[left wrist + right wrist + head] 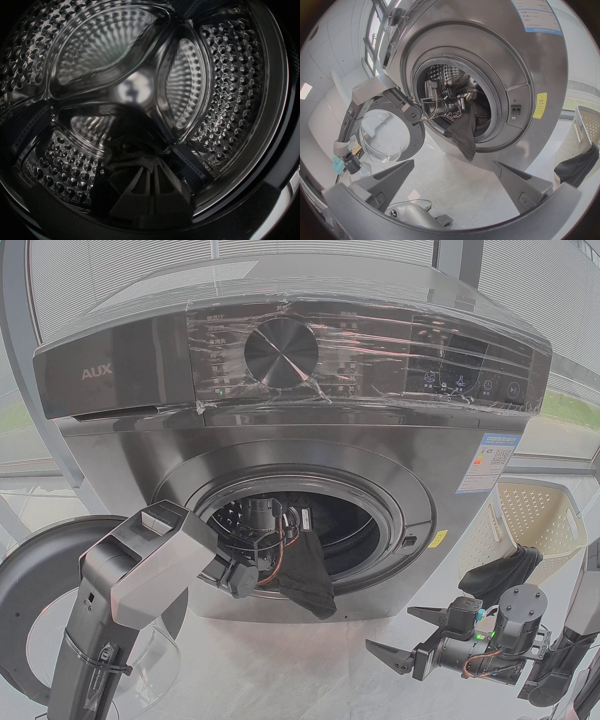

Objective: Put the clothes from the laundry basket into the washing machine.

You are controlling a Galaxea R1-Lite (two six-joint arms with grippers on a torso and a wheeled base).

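Head view, item one: washing machine (350, 446), front-loading, its door (31, 590) swung open to the left. Left pincer (153, 167) is found inside the drum (231, 78), fingers drawn together and clamped on a black garment (306, 577), which is draped out over the near lip of the opening (its lower end hangs against the machine's front). Right pincer (389, 627) is held low at the right, above the floor (281, 665), fingers spread apart, nothing between them. Laundry basket (550, 515) is placed to the machine's right; a second dark garment (500, 574) is slung over its near rim.
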